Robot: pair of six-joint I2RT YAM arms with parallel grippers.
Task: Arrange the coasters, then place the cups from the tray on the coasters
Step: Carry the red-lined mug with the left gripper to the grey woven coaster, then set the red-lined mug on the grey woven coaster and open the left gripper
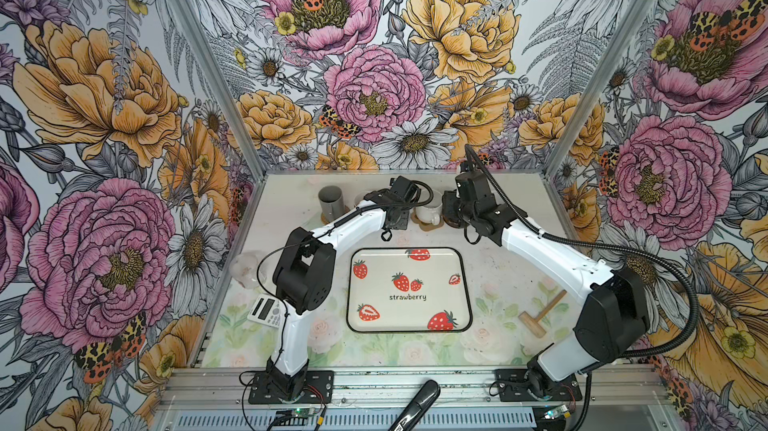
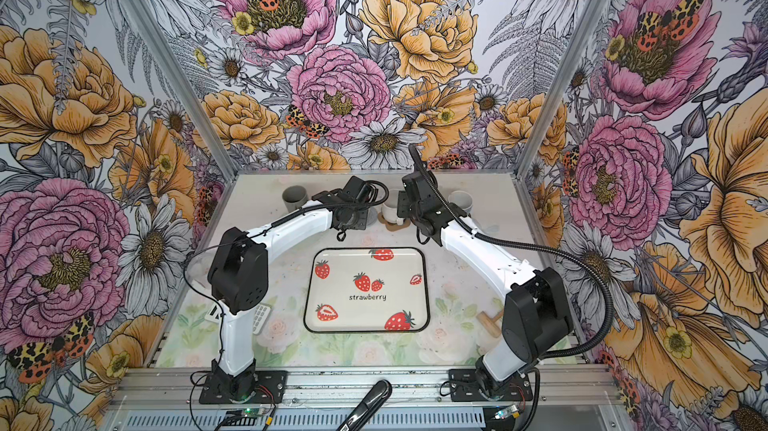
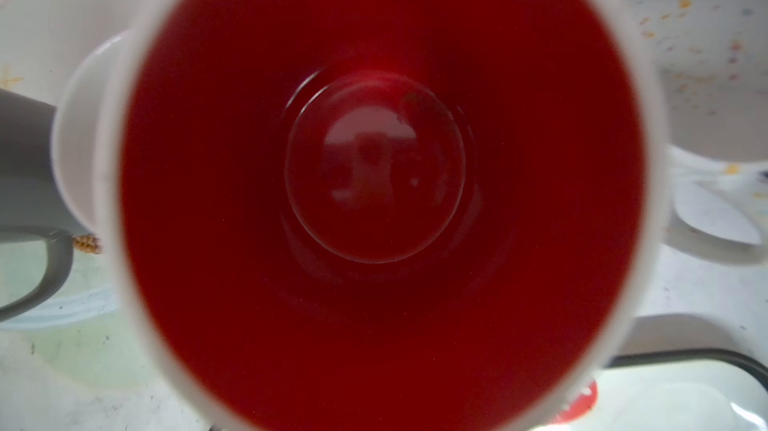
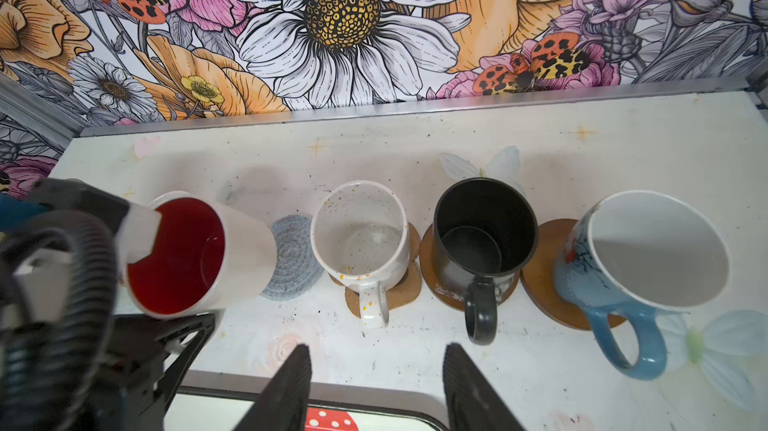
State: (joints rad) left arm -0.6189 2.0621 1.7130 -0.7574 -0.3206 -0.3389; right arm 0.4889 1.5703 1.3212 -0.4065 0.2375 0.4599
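The white mug with the red inside (image 4: 232, 254) is hanging tilted at the edge of the grey-blue woven coaster (image 4: 293, 258), its mouth leaning away from the mat; whether its base is touching the weave cannot be told. The left tool (image 4: 141, 237) is pinching the mug by its rim, its wrist camera looking straight down into the red bowl. In the row beside it, the speckled white mug (image 4: 361, 242) is sitting upright on the paw-shaped coaster (image 4: 399, 300), the black mug (image 4: 482, 233) on a brown disc (image 4: 428, 266), and the light blue mug (image 4: 648, 254) on the second brown disc (image 4: 540, 266). On the held mug's other side a pale mug (image 3: 79, 138) is standing, its mat hidden, and beyond it the grey mug (image 1: 331, 200) is resting on a tan woven coaster (image 3: 87, 243). The tray (image 1: 415, 312) is lying bare near the middle of the table (image 4: 415, 150). The right tool (image 4: 378, 383) is hovering with its jaws spread and nothing between them, facing the row. The task is looking nearly finished: only this last mug seems to need levelling and releasing onto its mat.
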